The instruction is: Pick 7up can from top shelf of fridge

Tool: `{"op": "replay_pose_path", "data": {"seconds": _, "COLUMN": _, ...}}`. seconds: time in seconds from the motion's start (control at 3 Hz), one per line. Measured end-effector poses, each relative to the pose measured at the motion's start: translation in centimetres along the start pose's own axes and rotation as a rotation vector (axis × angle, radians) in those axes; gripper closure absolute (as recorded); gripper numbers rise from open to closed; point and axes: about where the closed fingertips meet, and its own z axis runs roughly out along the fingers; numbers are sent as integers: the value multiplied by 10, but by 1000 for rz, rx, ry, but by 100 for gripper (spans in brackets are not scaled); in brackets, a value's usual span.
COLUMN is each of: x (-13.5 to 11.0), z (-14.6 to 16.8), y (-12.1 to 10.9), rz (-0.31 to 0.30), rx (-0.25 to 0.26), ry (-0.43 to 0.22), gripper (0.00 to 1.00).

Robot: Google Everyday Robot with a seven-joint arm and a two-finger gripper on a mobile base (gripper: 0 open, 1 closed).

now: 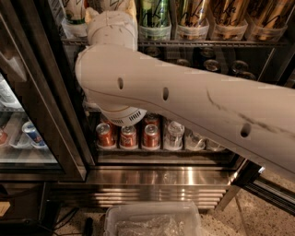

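Up on the top shelf (pixel 207 43) of the fridge (pixel 156 177), far left of the row: the 7up can (pixel 74 9), pale body, dark green lettering, standing upright in a clear cup (pixel 73 28), upper part cut off by the frame. Just right of it, the wrist (pixel 113 26); further along, the green can (pixel 154 11), then the gold cans (pixel 228 11).

Judging the handling now: thin aluminium, so stiff enough if full but easy to dent under a hard squeeze. Smooth, likely cold and damp, so slippery. Probably a fair weight if unopened. Tall and slim, so tippy when nudged near the rim. Best taken across the body, about mid-height, above the lip of the cup, pressing squarely on opposite sides. Needs lifting clear of the cup before drawing out. Close neighbours too, so little room either side.

On to the pose: big white arm (pixel 193 106) sweeping in from the lower right, climbing leftward across the front of the shelves, bending at a rounded elbow (pixel 115 87) and turning straight up into the wrist at shelf level. As for the tool: fingers showing at the top edge of view, apart, either side of the wrist, but no telling whether touching the can
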Motion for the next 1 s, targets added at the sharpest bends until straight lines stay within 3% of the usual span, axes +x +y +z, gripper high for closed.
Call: {"op": "replay_pose_path", "data": {"seconds": 1.0, "x": 2, "z": 11, "y": -9, "rz": 0, "rx": 37, "ry": -5, "gripper": 29}}
